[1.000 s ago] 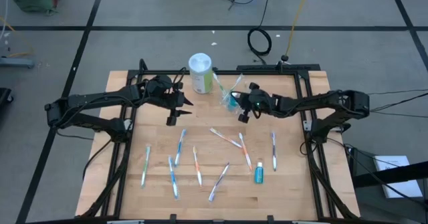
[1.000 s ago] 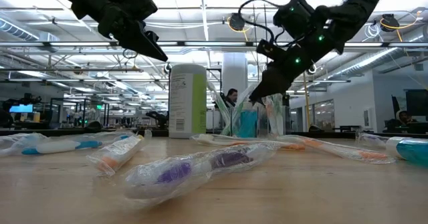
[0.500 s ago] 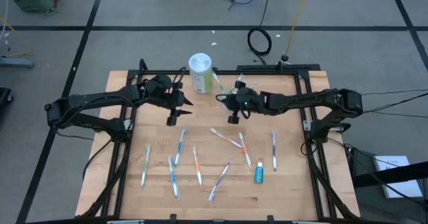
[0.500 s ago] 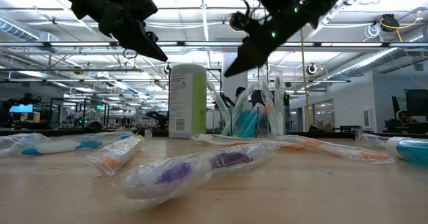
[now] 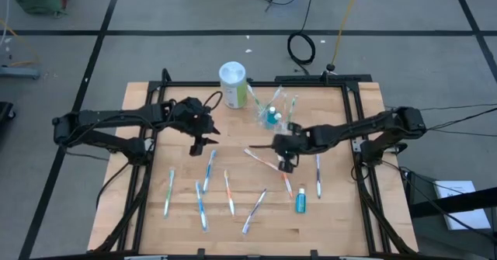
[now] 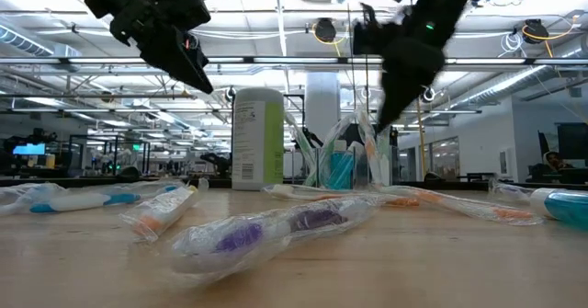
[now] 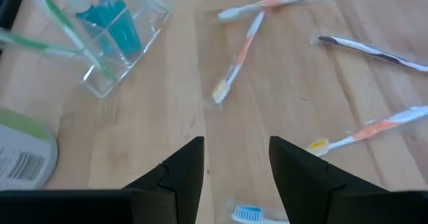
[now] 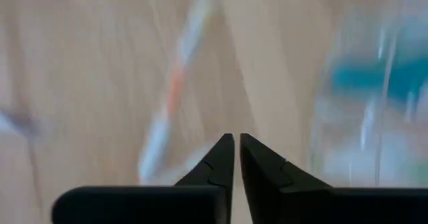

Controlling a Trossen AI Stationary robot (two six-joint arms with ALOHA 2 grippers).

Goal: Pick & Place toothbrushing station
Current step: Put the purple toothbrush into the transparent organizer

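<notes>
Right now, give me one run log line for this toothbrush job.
left gripper: open, empty, hovering | right gripper: nearly shut, empty, above orange toothbrushes | clear cup: upright, holds teal bottles, brushes

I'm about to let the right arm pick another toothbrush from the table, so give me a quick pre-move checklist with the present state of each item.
1. Right hand empty: ok, nothing between its fingers, which are nearly together.
2. Right hand open enough to grasp: not ok.
3. Target below it: ok, it hangs over the orange toothbrushes at mid-table.
4. Clear cup upright, holding brushes and two small teal bottles: ok.
5. Left hand clear of the right arm: ok, open, raised over the table's left half.
</notes>
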